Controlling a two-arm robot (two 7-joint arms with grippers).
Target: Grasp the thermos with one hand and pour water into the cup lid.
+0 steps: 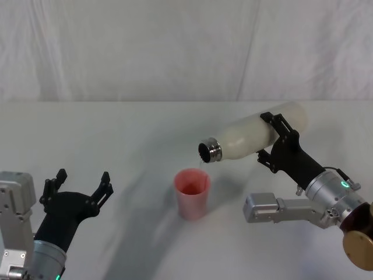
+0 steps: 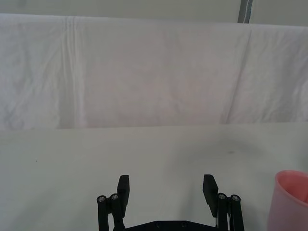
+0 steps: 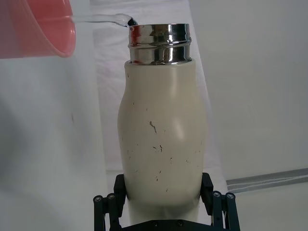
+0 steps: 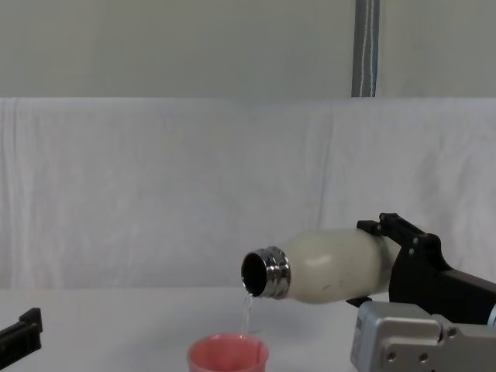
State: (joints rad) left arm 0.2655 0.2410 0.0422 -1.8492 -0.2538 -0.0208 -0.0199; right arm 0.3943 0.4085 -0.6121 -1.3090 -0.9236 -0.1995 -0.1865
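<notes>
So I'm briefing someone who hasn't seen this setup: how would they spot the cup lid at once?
Start at the white-draped table and look to its middle, just below the steel mouth of the tilted thermos held in the right hand. There stands the cup lid, upright with water streaming into it. It is the one salmon-pink thing, small and open-topped. The left hand sits open off to its left.

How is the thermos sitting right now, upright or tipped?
Tipped. The right gripper holds the thermos nearly sideways, neck down-left, water streaming into the cup lid.
</notes>
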